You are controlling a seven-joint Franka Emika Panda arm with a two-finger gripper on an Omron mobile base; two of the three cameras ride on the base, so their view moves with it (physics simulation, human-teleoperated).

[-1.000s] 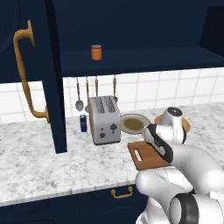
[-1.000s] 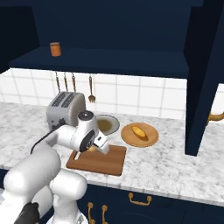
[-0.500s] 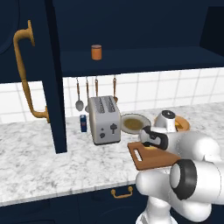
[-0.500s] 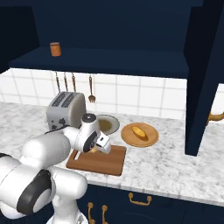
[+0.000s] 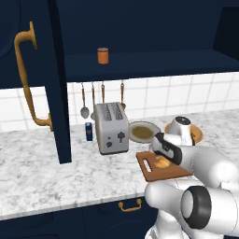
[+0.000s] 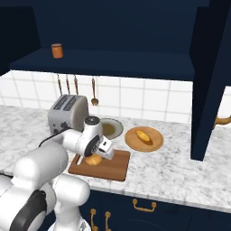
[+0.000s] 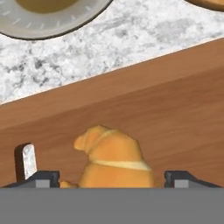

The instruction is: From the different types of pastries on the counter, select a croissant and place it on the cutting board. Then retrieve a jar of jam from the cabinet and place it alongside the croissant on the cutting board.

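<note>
The croissant [image 7: 114,162] lies on the reddish-brown cutting board [image 7: 166,109], near its slot handle. My gripper [image 7: 113,179] hangs just over it, open, one fingertip on each side with a small gap to the pastry. From the base, the gripper [image 5: 162,158] reaches down to the croissant [image 5: 161,162] on the board [image 5: 156,173]; from the right, the croissant [image 6: 94,160] sits at the left part of the board [image 6: 115,166]. The jar of jam [image 5: 103,55] stands on the shelf of the open navy cabinet [image 5: 140,28]. A long bread roll [image 6: 143,136] lies on the round orange plate [image 6: 153,143].
A silver toaster [image 5: 111,127] and a small blue can [image 5: 88,131] stand on the marbled counter [image 5: 56,172] left of the board. A shallow bowl [image 5: 142,132] sits behind it. The open cabinet door with its brass handle [image 5: 25,79] juts out at the left.
The jaws have spread apart and let go of the croissant, which now rests on the cutting board. The arm's elbow has swung a little.
</note>
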